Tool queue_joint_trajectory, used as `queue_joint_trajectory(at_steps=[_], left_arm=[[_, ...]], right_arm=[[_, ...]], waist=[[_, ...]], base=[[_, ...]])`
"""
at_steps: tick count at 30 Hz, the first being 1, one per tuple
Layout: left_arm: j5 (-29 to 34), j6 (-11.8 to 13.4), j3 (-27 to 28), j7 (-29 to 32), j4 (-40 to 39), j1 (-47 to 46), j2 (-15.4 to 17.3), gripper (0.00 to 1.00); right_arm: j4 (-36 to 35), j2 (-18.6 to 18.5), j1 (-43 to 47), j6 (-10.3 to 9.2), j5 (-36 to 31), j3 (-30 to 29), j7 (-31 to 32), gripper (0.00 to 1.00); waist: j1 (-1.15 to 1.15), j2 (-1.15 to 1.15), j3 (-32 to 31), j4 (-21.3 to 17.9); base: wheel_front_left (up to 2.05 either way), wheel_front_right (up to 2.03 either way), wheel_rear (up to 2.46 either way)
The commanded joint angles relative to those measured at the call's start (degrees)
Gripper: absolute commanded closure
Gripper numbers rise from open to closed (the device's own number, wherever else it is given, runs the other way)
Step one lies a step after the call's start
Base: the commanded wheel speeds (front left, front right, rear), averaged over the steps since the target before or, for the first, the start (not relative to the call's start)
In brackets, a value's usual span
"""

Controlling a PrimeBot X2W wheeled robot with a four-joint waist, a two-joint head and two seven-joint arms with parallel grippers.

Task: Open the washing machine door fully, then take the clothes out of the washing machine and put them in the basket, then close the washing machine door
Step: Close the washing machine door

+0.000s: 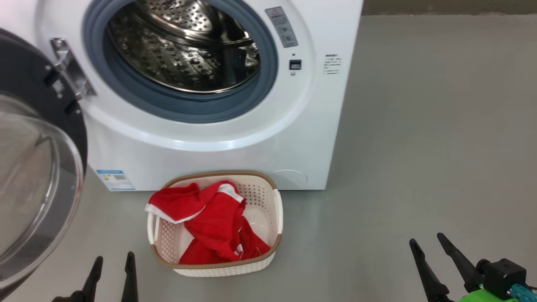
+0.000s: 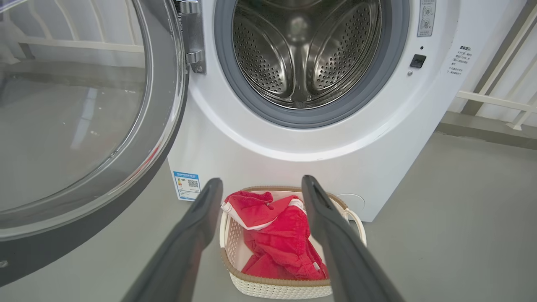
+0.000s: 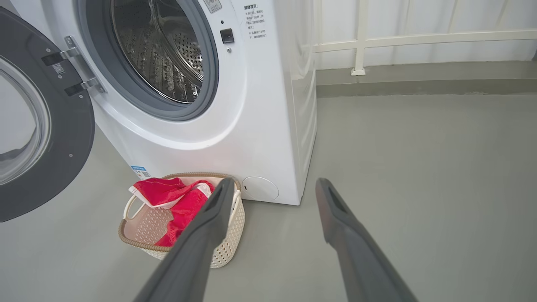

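Big white front-loading washing machine [image 1: 218, 155]: round black-rimmed glass door [image 1: 37, 176] stands swung wide on its left, steel drum [image 1: 184, 50] exposed. Bright red, white-trimmed clothes [image 1: 214, 222] heaped in cream perforated brown-rimmed basket [image 1: 260, 197] on grey floor [image 1: 419, 147], just before the machine. Left gripper [image 1: 115, 256] and right gripper [image 1: 426, 238]: both spread wide, holding nothing.

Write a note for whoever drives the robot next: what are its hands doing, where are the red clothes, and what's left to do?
Left gripper: open, holding nothing.
Right gripper: open, holding nothing, over the floor to the right of the basket.
Clothes: in the basket, just in front of the washing machine; one piece hangs over the rim.
Drum: looks empty.
Done: washing machine door swung wide open to the left, clothes out.
Left: close the door.
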Motion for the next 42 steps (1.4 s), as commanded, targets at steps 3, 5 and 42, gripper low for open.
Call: queue_joint_trajectory(at_steps=[3, 5, 42], left_arm=[[-0.72, -0.16, 2.88, -0.55, -0.86, -1.88, 0.41, 0.00], [-0.93, -0.14, 3.37, -0.55, -0.70, -1.69, 0.33, 0.00], [-10.16, 6.15, 0.42, -0.55, -3.48, 2.47, 0.20, 0.00]], right_arm=[[-0.99, -1.30, -1.37, 0.09, -0.01, 3.08, -0.69, 0.00], [-0.79, -1.51, -2.06, 0.09, 0.04, 4.12, -0.69, 0.00], [3.07, -3.44, -12.98, 0.09, 2.53, 18.26, -0.69, 0.00]], waist=[[0.00, 0.00, 0.50, 4.00], [0.00, 0.00, 0.56, 5.81], [0.00, 0.00, 0.99, 28.07]], base=[[0.00, 0.00, 0.00], [0.00, 0.00, 0.00], [0.00, 0.00, 0.00]])
